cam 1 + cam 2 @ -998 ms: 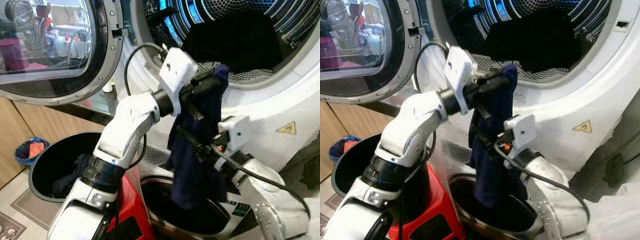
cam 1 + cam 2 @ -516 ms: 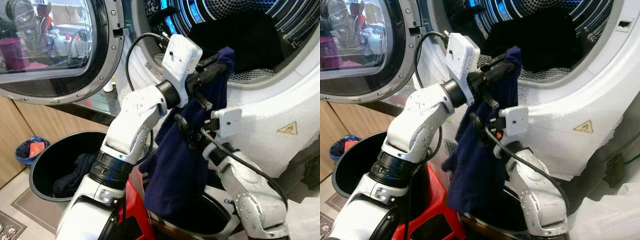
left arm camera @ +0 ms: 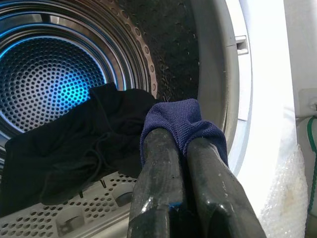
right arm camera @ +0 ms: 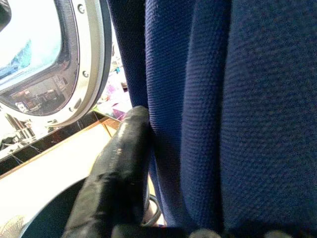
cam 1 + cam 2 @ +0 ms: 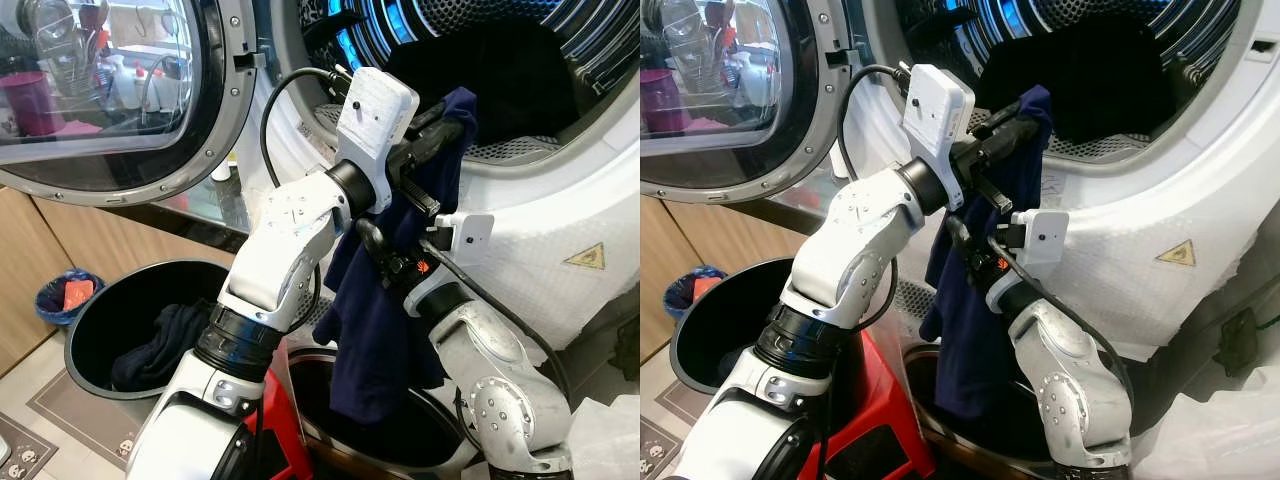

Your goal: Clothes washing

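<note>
A dark navy garment (image 5: 385,300) of finely woven cloth is hung in long folds below the left gripper (image 5: 452,128), to the right of a round black basket (image 5: 100,330) in which other dark clothes are seen. Its lower part is touched by the right gripper (image 5: 372,240), whose one visible finger (image 4: 116,168) is laid against the folds; whether it is clenched cannot be told. The top of the garment is pinched between the closed fingers (image 3: 158,178) of the left gripper, whose bent silver arm is raised to the drum opening (image 5: 1200,140). Beyond, a black cloth (image 3: 64,153) is lying inside the perforated steel drum (image 3: 54,84).
</note>
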`<state>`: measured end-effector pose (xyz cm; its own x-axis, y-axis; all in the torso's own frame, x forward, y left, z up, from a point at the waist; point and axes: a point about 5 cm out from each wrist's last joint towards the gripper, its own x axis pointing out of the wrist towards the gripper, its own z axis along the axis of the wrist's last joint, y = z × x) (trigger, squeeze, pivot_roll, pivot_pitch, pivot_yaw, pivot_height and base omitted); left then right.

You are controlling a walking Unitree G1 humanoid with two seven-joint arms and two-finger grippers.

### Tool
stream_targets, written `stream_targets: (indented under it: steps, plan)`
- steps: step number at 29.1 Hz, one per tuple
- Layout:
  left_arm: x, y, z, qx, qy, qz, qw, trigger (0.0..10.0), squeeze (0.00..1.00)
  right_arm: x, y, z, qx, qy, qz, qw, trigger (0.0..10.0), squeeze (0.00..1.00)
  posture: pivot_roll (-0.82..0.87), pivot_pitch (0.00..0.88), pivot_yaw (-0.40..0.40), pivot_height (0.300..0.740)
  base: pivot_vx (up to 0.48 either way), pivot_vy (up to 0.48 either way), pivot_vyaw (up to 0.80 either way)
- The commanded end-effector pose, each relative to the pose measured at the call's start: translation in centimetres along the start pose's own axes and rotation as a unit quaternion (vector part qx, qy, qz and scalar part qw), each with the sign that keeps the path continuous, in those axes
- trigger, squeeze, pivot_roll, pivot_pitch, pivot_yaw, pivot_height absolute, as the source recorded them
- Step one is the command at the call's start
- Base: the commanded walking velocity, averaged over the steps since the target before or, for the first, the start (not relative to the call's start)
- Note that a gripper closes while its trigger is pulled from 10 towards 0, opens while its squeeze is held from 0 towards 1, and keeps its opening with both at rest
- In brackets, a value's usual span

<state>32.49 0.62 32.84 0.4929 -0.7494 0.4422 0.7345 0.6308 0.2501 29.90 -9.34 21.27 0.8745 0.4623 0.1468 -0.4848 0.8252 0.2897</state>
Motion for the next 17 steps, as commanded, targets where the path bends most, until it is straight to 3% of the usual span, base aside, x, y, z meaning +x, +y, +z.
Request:
stream_targets:
  steps: [1,17]
  plan:
    - [0.63,-0.33,1.18,0.018,-0.021,-0.008,1.000,10.0,0.00,0.21,0.32,0.24,0.010,-0.007,0.007,1.000,0.0,0.00,0.05,0.016,0.021,0.740,0.000,0.000,0.00]
    - [0.99,-0.15,1.41,0.018,-0.023,-0.003,1.000,10.0,0.00,-0.04,0.43,0.23,0.019,-0.001,0.018,1.000,0.0,0.00,0.05,0.021,0.027,0.740,0.000,0.000,0.00]
